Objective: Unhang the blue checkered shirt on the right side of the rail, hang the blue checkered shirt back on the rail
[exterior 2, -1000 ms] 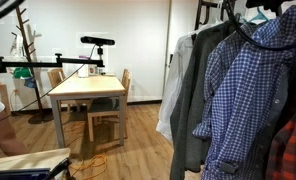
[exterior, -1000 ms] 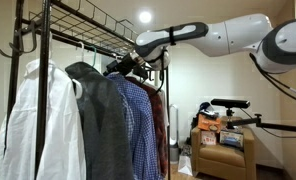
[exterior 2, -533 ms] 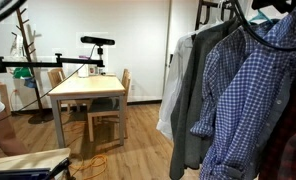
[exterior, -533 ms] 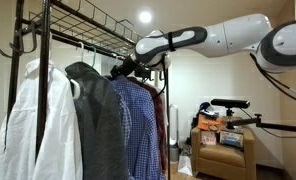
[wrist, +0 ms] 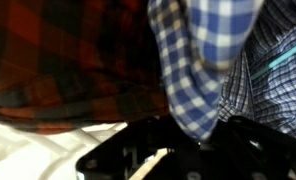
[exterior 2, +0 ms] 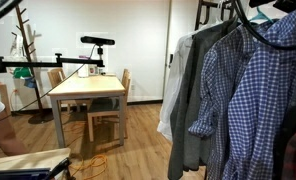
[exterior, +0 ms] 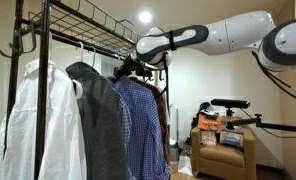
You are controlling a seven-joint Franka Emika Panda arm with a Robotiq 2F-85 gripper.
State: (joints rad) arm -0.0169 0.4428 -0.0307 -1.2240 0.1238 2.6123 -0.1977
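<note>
End effector [exterior: 126, 70], jaws now closed, meets the blue checkered shirt [exterior: 140, 120] at its hanger [exterior 2: 250, 24] beneath the rail [exterior: 88, 42]; lifting straight up before drawing away should unhook it.

I'm seeing the thin black metal rail [exterior: 78, 37] showing a dull satin finish. Hanging from it, the blue checkered cloth shirt [wrist: 193, 60] is looking soft, matt and finely woven. Next along the rail, the dark red plaid shirt [wrist: 58, 60] is looking fuzzier. The smooth white arm shell [exterior: 228, 35] reaching the rail is gleaming like plastic.
</note>
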